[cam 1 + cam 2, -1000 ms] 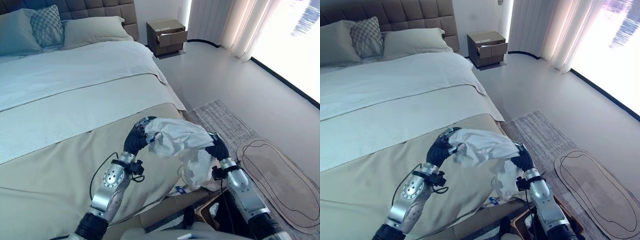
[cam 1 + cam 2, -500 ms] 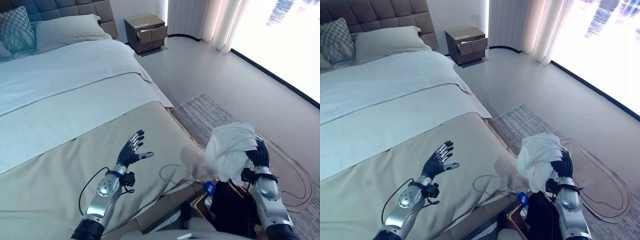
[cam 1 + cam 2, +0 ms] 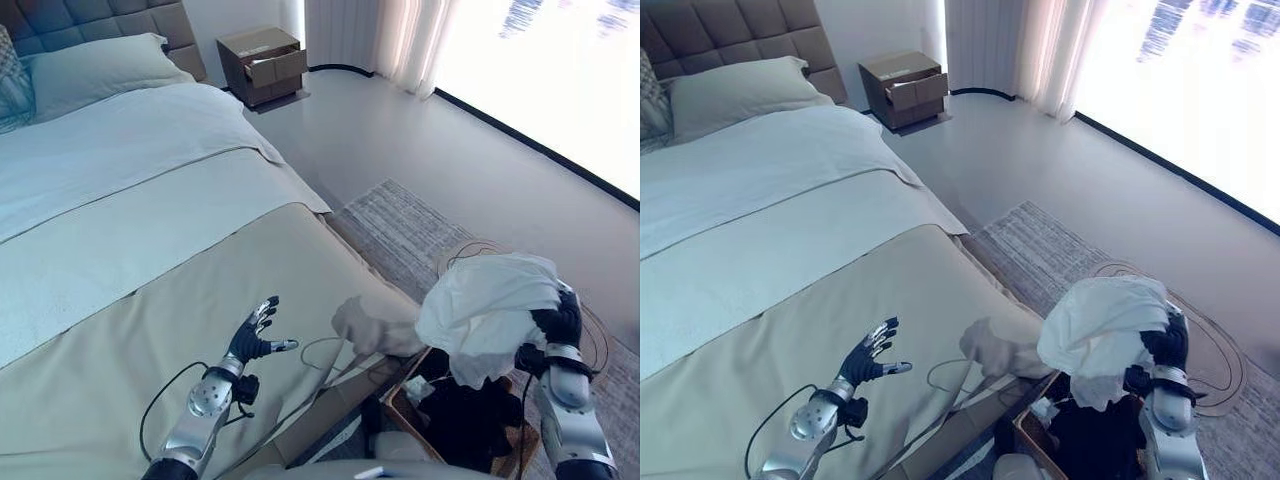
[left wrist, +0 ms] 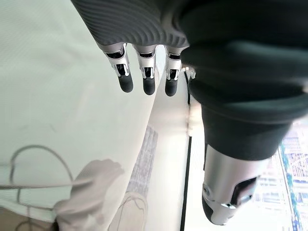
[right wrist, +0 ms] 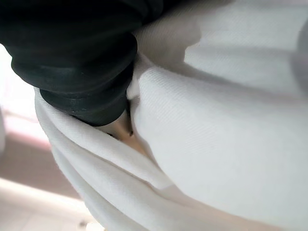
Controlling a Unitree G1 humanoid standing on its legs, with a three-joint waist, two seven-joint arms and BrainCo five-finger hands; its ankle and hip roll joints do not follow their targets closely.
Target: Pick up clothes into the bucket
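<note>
White shirt point(image 3: 487, 310) is hanging from the right hand point(image 3: 558, 322), fingers clamped; draping outside the basket point(image 3: 425, 425) is the risk; left hand point(image 3: 253, 340) is spreading open.

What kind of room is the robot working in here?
Most likely a bedroom: a large made bed with a pillow against a padded headboard, and a small nightstand beside it.

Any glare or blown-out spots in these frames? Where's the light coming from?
Left eye view: the window is washed out white, and daylight comes in from that side across the floor. The white garment over the right hand keeps shaded folds and is not blown out. Left wrist view: a bright strip shows past the open left hand. Right wrist view: the garment is softly lit, no glare.
</note>
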